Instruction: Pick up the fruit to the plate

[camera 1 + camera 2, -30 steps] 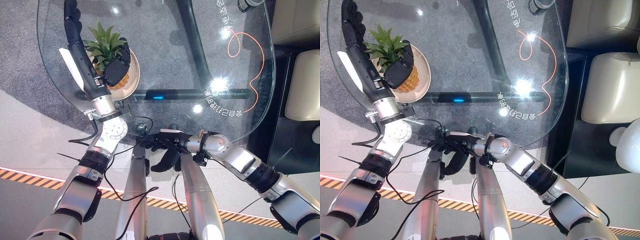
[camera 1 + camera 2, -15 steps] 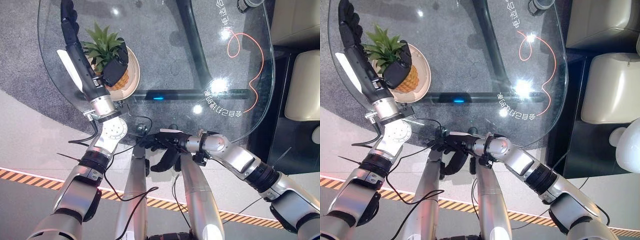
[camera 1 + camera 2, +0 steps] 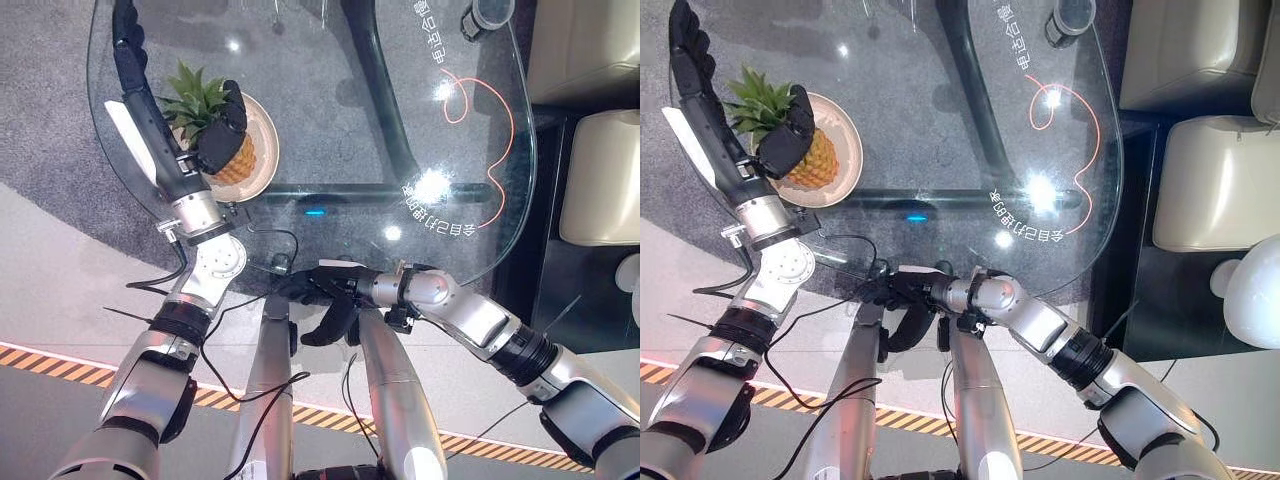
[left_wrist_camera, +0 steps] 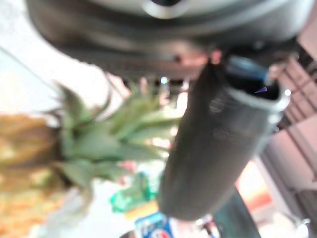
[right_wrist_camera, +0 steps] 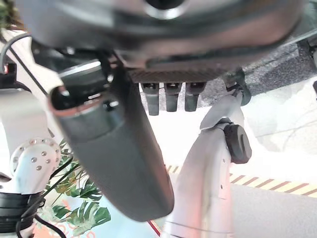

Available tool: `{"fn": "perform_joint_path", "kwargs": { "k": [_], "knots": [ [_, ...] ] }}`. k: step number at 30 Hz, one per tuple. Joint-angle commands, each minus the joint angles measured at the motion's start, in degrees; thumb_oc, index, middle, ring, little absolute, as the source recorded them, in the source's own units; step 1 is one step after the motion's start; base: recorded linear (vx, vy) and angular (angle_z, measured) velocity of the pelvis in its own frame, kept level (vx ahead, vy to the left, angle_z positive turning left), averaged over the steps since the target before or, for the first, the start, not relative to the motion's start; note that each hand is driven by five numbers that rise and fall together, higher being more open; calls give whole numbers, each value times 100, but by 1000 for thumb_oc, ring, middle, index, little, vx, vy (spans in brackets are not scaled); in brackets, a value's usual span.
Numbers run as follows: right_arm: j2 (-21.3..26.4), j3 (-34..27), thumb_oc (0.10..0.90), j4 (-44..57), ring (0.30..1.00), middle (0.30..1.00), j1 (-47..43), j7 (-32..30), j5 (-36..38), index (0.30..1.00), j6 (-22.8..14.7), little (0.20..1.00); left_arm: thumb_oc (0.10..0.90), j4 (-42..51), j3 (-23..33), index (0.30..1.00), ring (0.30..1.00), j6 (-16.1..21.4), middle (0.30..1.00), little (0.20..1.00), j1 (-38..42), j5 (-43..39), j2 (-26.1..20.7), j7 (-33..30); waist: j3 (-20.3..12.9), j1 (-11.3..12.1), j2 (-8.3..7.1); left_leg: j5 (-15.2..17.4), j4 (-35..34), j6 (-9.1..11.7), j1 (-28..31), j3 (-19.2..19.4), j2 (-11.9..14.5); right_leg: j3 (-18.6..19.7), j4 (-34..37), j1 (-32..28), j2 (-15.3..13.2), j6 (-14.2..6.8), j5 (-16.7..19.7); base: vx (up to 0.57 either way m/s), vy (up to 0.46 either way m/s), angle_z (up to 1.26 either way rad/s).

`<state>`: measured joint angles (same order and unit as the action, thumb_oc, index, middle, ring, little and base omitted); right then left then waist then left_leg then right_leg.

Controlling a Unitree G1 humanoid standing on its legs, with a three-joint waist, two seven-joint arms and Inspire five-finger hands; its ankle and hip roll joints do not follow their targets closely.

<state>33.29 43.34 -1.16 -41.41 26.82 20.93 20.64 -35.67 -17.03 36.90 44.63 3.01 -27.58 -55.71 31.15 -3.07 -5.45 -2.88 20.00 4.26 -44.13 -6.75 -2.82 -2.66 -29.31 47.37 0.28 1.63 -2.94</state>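
Observation:
A pineapple (image 3: 238, 162) with a green crown stands on a round beige plate (image 3: 268, 150) at the left of the glass table (image 3: 340, 110). My left hand (image 3: 150, 110) lies over the plate's left side. Its fingers (image 3: 124, 30) stretch straight past the fruit, and its thumb (image 3: 220, 138) rests against the crown. The left wrist view shows that thumb (image 4: 213, 139) beside the leaves (image 4: 109, 139), not closed round them. My right hand (image 3: 335, 292) is held above the table's near edge with relaxed fingers (image 5: 171, 96) and holds nothing.
A dark cup (image 3: 485, 12) stands at the table's far right. A thin orange line (image 3: 480, 90) curls across the glass on the right. Cream seats (image 3: 600, 170) stand to the right of the table. Striped tape (image 3: 40, 360) runs along the floor in front.
The whole picture has shifted, so the camera has moved. My left hand stays by the pineapple on the plate and my right hand has not moved.

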Motion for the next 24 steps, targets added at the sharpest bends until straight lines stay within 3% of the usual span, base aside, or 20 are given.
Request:
{"fn": "perform_joint_path", "kwargs": {
  "k": [1, 24],
  "knots": [
    [-318, -15, 800, 825, 900, 900, 208, 119, 375, 900, -409, 900, 800, 452, 377, 900, 900, 475, 900, 900, 244, 227, -148, -95, -136, 132, -65, 88, 187, -333, 169, 197, -387, 264, 917, -407, 312, -138, 498, -34, -63, 0],
    [-419, 54, 800, 854, 900, 900, 263, -14, 338, 900, -553, 900, 800, 351, 563, 900, 900, 506, 900, 900, -123, -314, -445, 410, -136, 308, 11, 181, -19, -295, 1265, 49, -302, 202, 893, -1591, 271, -77, 134, -32, -70, 0]
  ]
}}
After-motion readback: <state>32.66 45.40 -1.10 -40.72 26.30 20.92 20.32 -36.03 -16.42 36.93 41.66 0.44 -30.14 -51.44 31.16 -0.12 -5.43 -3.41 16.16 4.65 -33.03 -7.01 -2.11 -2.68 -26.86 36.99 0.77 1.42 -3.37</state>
